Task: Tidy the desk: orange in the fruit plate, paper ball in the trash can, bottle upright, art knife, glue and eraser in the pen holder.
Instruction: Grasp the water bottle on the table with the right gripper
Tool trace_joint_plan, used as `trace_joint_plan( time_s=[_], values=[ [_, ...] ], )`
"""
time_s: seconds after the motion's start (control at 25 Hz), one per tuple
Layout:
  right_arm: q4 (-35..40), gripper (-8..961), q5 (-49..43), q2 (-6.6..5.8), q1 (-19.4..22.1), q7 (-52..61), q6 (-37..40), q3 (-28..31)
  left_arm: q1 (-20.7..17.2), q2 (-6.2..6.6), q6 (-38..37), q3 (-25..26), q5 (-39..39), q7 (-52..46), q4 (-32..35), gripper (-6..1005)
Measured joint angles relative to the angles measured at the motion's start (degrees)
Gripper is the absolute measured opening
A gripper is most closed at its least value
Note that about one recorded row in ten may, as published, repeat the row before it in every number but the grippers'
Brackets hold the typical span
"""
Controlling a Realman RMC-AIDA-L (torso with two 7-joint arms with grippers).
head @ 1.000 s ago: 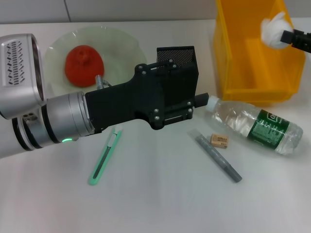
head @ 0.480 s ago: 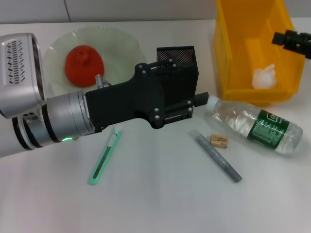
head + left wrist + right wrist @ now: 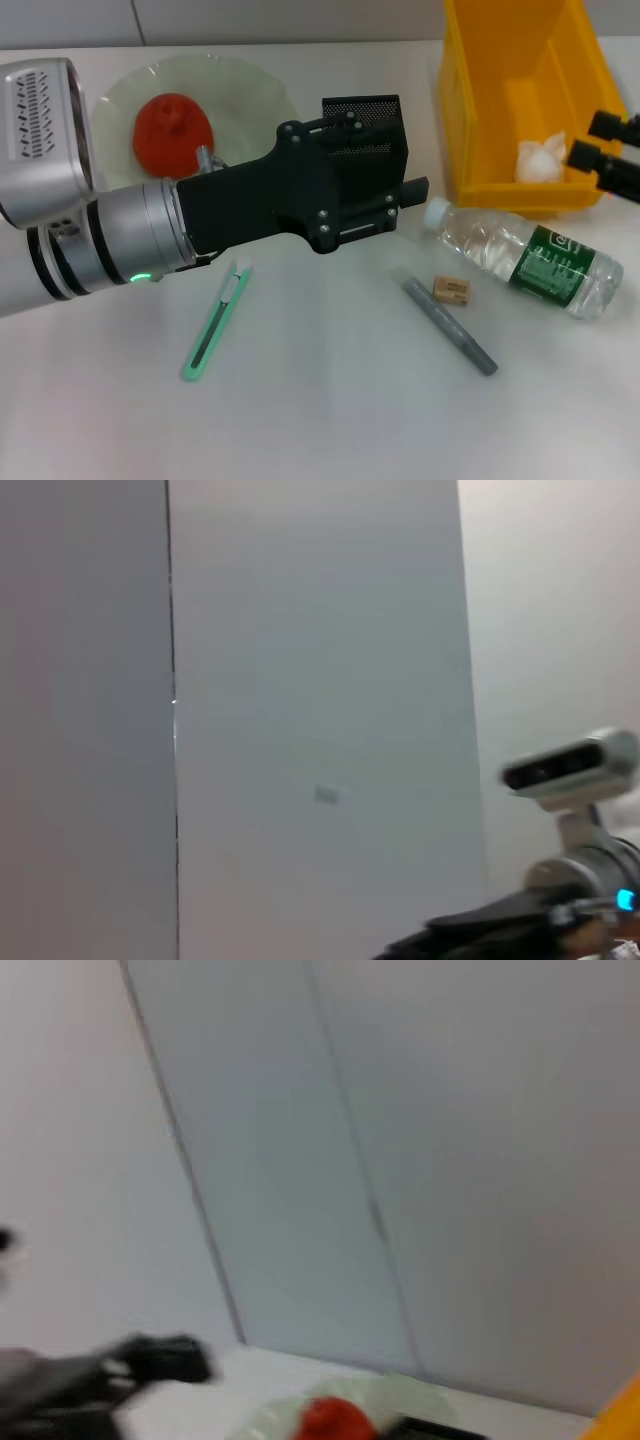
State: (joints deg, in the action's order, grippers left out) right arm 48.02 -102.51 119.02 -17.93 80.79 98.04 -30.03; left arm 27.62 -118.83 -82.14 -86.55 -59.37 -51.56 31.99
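Observation:
The orange (image 3: 172,122) lies in the pale green fruit plate (image 3: 250,85) at the back left, and both show in the right wrist view too, the orange (image 3: 335,1420) low in that picture. The white paper ball (image 3: 540,158) rests inside the yellow trash can (image 3: 480,120). My right gripper (image 3: 610,145) hangs open and empty at the can's right side. The clear bottle (image 3: 530,260) lies on its side. A tan eraser (image 3: 452,290), grey glue stick (image 3: 450,325) and green art knife (image 3: 215,325) lie on the table. My left gripper (image 3: 413,191) hovers in front of the black mesh pen holder (image 3: 365,112).
My left arm (image 3: 200,225) spans the left half of the table and hides part of the plate's front rim and the pen holder's base. The white table (image 3: 330,420) stretches toward the front edge.
The paper ball left my right gripper and dropped into the trash can. The right gripper then moved toward the front right. The left arm shifted slightly.

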Motion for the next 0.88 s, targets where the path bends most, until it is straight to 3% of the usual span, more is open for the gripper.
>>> trace_joint_plan(
  time_s=[0.28,0.72,0.88],
  values=[
    [-9.6,694,6.7,-0.03,3.7,-10.1,11.3,0.6,0.2,0.0,1.7,0.1,0.1,-2.6,0.0,665],
    [-12.5,741,5.7,0.03,4.9,-9.8,8.7,0.2,-0.2,0.0,1.8,0.1,0.1,-3.5,0.0,669],
    [-9.5,741,4.4,-0.36,4.5,-3.5,5.8,0.2,-0.3,0.0,1.8,0.1,0.1,-3.5,-0.1,671]
  ],
)
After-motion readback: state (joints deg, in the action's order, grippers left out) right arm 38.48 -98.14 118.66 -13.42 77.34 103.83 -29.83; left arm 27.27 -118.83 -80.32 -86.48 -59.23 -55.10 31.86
